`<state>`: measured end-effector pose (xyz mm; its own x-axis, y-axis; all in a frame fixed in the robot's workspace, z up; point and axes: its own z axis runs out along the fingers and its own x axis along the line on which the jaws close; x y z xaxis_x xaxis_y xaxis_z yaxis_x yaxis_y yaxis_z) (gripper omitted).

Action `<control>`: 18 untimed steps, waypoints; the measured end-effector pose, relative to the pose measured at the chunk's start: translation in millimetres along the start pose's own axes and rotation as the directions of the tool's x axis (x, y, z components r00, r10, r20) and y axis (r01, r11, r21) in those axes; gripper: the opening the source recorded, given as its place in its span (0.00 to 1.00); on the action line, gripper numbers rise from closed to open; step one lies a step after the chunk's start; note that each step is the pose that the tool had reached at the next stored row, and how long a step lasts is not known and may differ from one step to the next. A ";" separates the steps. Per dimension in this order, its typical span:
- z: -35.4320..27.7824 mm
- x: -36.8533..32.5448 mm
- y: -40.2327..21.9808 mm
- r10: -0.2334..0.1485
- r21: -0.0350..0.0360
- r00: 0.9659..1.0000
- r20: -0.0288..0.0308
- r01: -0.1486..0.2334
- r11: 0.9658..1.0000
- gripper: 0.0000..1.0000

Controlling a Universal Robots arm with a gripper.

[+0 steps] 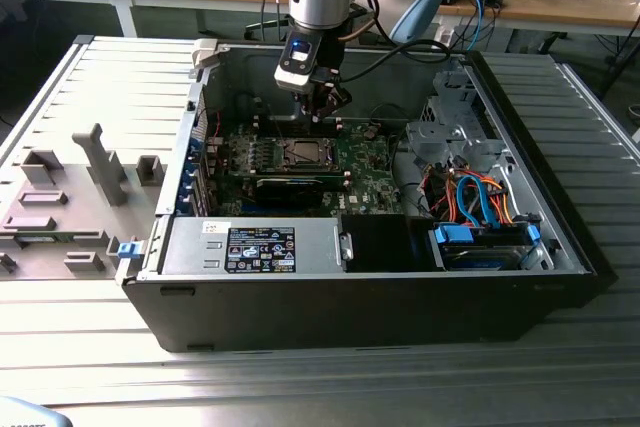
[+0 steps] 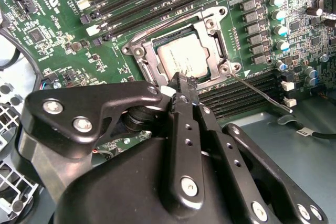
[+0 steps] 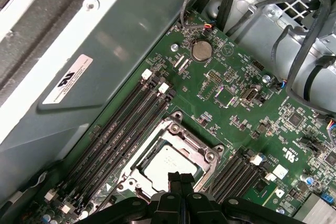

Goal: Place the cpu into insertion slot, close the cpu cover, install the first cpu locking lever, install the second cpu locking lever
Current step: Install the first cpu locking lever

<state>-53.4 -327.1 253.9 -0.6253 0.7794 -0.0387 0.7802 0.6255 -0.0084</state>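
The gripper (image 2: 181, 81), fingers pressed together, is pointing at the cpu cover (image 2: 217, 43), which is lying flat over the cpu (image 2: 184, 59).

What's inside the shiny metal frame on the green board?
The cpu's grey top shows through the cover's window. The gripper's tip hides one edge of it, and the slot underneath is covered by the cpu.
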 end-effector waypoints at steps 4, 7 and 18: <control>0.0 0.0 0.0 -0.003 0.000 1.000 0.000 0.003 1.000 0.11; 0.0 0.0 0.0 -0.004 0.000 1.000 0.000 0.004 1.000 0.11; 0.0 0.0 0.0 -0.023 -0.001 1.000 0.000 0.023 1.000 0.11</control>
<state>-53.4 -327.1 253.9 -0.6432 0.7647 -0.0386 0.7654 0.6434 -0.0084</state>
